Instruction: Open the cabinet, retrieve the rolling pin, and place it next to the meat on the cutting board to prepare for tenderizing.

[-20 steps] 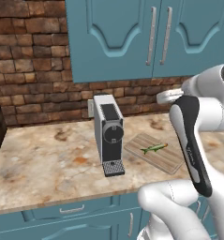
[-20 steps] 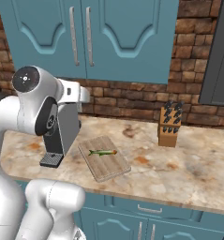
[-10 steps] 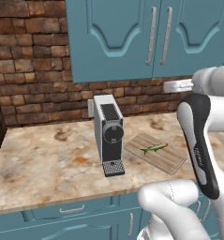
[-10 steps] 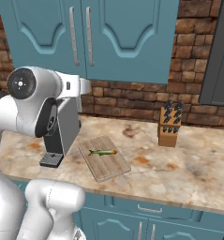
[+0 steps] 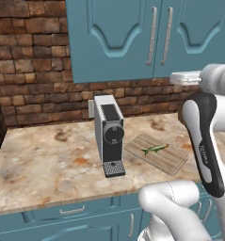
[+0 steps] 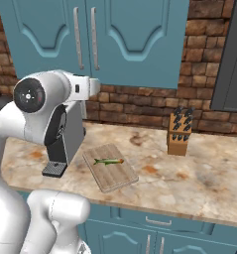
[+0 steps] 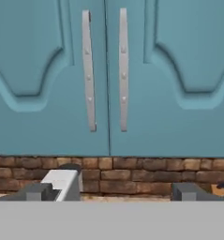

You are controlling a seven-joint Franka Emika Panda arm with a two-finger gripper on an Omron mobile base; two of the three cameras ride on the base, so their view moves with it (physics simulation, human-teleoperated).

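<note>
The cabinet point(image 5: 123, 37) hangs above the counter with both arched doors closed; its two long silver handles point(image 7: 87, 70) run side by side in the hand view. The rolling pin is out of view. My gripper point(image 7: 113, 192) faces the doors from a short way off, level with their lower edge, open wide with nothing between its fingers. It also shows from the side as gripper point(image 5: 177, 76) and gripper point(image 6: 95, 87). The meat point(image 5: 155, 148) lies on the cutting board point(image 5: 168, 162) on the counter, below the hand; the meat point(image 6: 108, 160) lies lengthwise across the cutting board point(image 6: 117, 177).
A grey coffee machine point(image 5: 109, 134) stands left of the board. A knife block point(image 6: 180, 131) sits at the right against the brick wall point(image 5: 34, 84). The marble counter point(image 5: 48, 160) has low teal drawers below it. A dark unit point(image 6: 234, 54) hangs at far right.
The hand has risen and shifted slightly right, from in front of the brick wall to the doors' lower edge. The gripper stayed open. Nothing on the counter moved.
</note>
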